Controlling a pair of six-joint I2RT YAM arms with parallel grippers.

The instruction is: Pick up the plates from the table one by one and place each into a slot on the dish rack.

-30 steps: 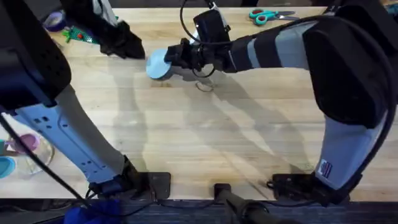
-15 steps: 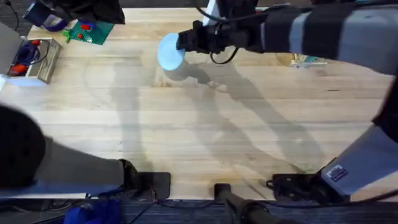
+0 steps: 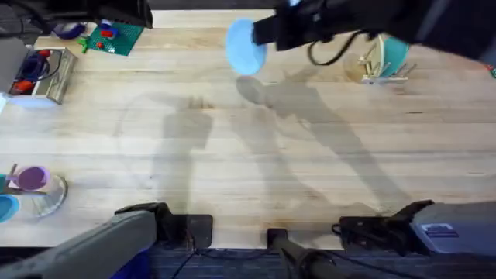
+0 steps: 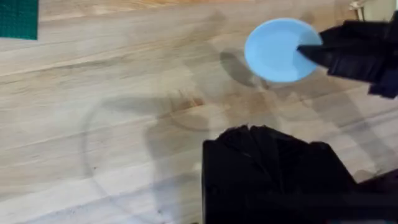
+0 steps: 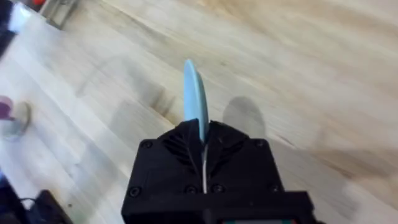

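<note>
The right gripper (image 3: 260, 32) is clamped on the rim of the light blue plate (image 3: 244, 46), which sticks out beyond its fingertips, off the table (image 3: 256, 170) with its shadow below. Seen from the right wrist, the plate (image 5: 194, 99) stands edge-on between the closed fingers. The dish rack (image 3: 370, 70) lies to the right of that gripper, a teal plate (image 3: 394, 53) in it. The left gripper's (image 4: 267, 134) jaws: closed.

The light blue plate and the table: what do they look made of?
Light blue plate: probably plastic or melamine, matte; thin edge-on in the right gripper, uniform colour, no glare.
Table: light wood planks, smooth satin finish; visible grain and seams.
</note>
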